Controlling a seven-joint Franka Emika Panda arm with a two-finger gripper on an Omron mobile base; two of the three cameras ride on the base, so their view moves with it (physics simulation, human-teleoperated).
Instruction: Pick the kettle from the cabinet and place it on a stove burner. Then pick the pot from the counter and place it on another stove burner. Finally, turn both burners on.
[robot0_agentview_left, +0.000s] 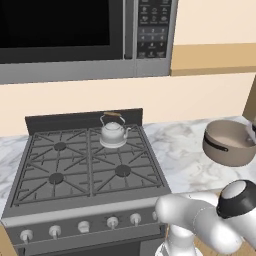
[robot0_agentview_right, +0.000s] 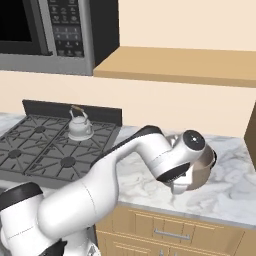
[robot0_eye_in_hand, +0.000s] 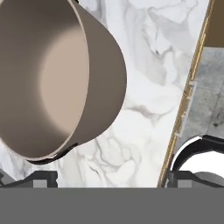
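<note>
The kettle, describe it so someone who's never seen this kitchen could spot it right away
Find the black gas stove under the grey microwave. On its back right burner sits the kettle: small, silvery, with a short spout, a knobbed lid and a thin arched handle topped by a brown bar. The other vessel, the pot, is wide, taupe and on the marble counter.

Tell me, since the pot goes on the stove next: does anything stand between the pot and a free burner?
Nothing visible does. The pot sits on the counter right of the stove. The kettle occupies the rear right burner, but the front right burner, nearest the pot, is bare, with bare marble between them.
</note>
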